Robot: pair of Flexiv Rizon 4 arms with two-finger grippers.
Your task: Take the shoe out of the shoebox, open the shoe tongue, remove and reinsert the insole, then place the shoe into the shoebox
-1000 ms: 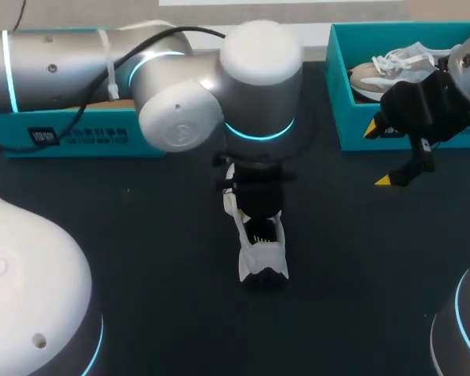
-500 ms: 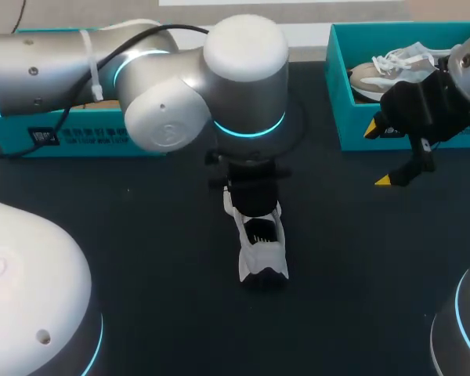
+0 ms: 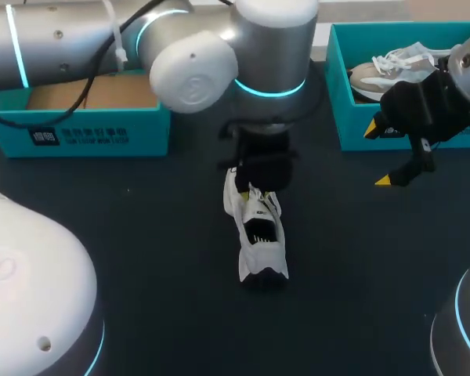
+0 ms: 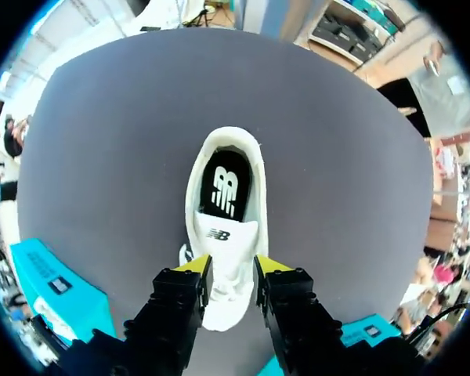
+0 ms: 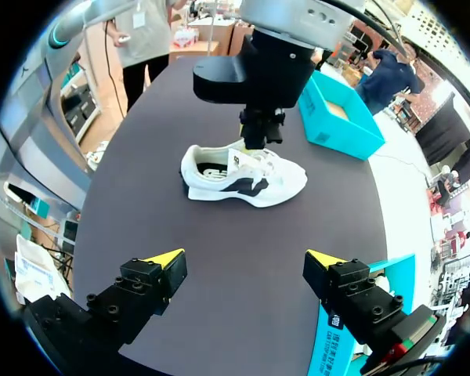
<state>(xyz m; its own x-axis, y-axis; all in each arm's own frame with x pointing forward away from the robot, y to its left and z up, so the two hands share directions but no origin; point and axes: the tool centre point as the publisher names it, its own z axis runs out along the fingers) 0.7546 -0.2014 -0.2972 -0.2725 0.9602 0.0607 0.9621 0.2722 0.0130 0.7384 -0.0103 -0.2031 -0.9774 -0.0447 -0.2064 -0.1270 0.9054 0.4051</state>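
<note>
A white shoe with dark side marks [image 3: 256, 239] [image 5: 243, 174] lies on the dark table, heel towards the front edge. Its black insole [image 4: 224, 186] sits inside, and the tongue [image 4: 219, 235] stands raised. My left gripper [image 3: 254, 182] [image 4: 233, 268] hangs just above the tongue and lace area. Its fingers [image 4: 194, 266] stand a little apart with the white upper showing in the gap, and I see no pinch. My right gripper [image 3: 378, 155] [image 5: 243, 266] is wide open and holds nothing, off to the shoe's right near the right-hand box.
An open teal shoebox [image 3: 78, 129] [image 5: 338, 117] with a brown floor stands at the back left. A second teal box [image 3: 341, 94] at the back right holds a beige shoe [image 3: 380, 72]. Bare table lies in front of and on both sides of the white shoe.
My left arm has risen and drawn back from the shoe, uncovering the raised tongue. Its fingers have spread a little. The right arm has not moved.
</note>
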